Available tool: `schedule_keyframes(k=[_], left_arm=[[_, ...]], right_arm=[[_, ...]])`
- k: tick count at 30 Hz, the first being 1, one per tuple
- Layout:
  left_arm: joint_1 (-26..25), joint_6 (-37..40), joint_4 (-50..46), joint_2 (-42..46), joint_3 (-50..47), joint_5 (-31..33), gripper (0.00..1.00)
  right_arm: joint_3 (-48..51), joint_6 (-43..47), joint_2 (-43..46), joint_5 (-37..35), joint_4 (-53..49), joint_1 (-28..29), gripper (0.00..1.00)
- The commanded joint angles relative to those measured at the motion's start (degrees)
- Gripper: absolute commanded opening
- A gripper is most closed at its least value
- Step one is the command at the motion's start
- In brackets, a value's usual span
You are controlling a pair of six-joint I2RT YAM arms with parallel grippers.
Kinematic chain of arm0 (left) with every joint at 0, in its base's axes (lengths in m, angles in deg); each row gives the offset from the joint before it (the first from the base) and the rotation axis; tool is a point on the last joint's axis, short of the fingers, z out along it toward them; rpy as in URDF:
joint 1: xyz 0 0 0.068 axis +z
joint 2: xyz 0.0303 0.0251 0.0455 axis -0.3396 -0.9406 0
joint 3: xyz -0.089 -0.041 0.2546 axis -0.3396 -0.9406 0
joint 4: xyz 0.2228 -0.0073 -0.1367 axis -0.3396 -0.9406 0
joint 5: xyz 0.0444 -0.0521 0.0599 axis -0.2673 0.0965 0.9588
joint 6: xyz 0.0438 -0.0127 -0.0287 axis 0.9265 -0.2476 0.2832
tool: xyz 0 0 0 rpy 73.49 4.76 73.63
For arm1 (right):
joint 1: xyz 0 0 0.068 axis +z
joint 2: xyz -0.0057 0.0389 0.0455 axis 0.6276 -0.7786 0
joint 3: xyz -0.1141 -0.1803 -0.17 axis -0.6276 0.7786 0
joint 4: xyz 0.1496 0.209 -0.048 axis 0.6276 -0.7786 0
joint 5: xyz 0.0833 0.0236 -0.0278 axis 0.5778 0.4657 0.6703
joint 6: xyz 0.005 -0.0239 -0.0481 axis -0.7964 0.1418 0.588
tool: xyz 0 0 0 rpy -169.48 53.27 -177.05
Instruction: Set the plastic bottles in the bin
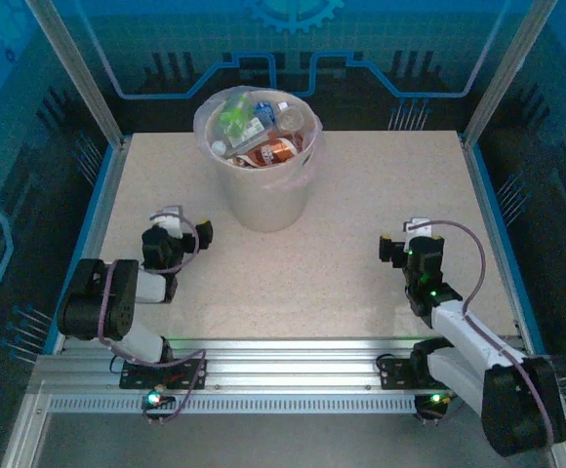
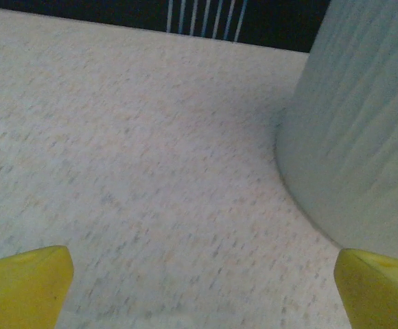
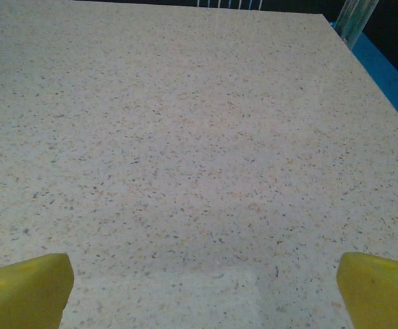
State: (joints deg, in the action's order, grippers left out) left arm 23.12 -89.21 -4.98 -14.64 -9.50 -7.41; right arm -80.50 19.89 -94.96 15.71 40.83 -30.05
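We note the plastic bottles (image 1: 259, 132) heaped in the bin (image 1: 263, 195), far-centre on the worktop (image 1: 351, 224); none loose. Left end effector (image 1: 187, 227) and right end effector (image 1: 400, 246) gape wide, empty. Task looks finished.

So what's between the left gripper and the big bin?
Nothing, just bare speckled table. The left wrist view shows it, running from the open left gripper to the bin; the top view agrees.
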Motion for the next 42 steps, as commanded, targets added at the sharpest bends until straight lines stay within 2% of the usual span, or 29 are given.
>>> schedule_keyframes(k=[1,10,24,26,29,42], left_arm=[[0.16,2.22,-3.87,0.41,2.46,-4.83,0.99],[0.07,2.33,-3.83,0.35,2.49,-4.46,0.99],[-0.10,2.44,-4.03,0.34,2.57,-4.29,0.99],[-0.10,2.44,-3.97,0.37,2.61,-4.24,0.99],[-0.10,2.44,-4.00,0.35,2.57,-4.22,0.99],[-0.19,2.52,-4.12,0.40,2.58,-4.13,0.99]], right_arm=[[2.09,1.32,-3.53,6.14,12.99,-3.74,1.00],[-1.62,3.22,-16.20,15.72,23.74,-6.66,1.00],[-3.26,5.47,-30.37,21.42,35.51,-7.40,1.00],[-4.72,5.94,-30.31,23.04,32.38,-7.65,1.00],[-8.23,8.98,-31.23,29.98,27.09,-7.58,1.00],[-8.15,8.55,-31.17,30.24,27.20,-8.05,1.00]])
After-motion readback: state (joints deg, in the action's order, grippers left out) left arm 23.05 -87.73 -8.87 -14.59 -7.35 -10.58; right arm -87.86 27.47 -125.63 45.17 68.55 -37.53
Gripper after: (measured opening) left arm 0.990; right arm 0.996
